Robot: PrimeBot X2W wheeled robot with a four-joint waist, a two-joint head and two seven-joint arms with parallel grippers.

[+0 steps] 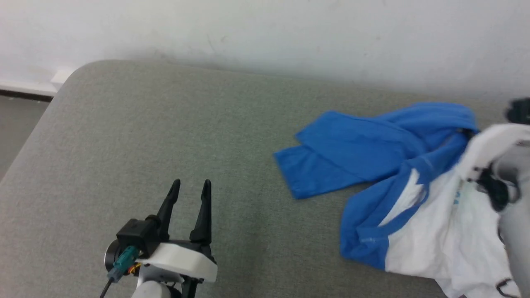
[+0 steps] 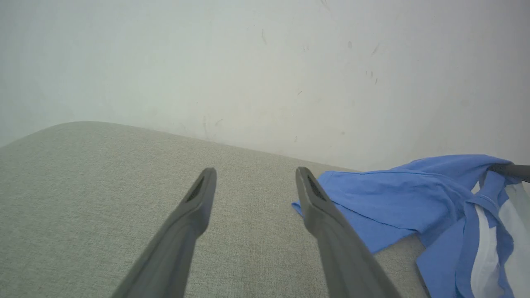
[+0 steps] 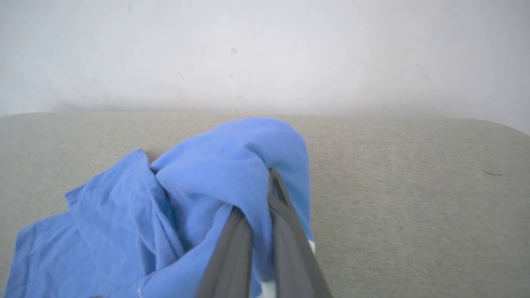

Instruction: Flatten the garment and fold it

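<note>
We begin the flattening: our right claw (image 3: 265,198) is clenched on the crumpled garment (image 1: 372,153), and the released left claw (image 1: 191,184) must next take another edge.

Right claw (image 3: 261,198), wrist view: blue cloth of the garment (image 3: 165,215) is draping over one finger and hiding its tip; how much cloth is sitting between the fingers is not showing. Head view: the pale forearm (image 1: 515,223) behind that claw is blurring and covering part of the chest lettering (image 1: 457,195), which is too small to read. Below the claw, the garment is running off the right and bottom edges.
</note>
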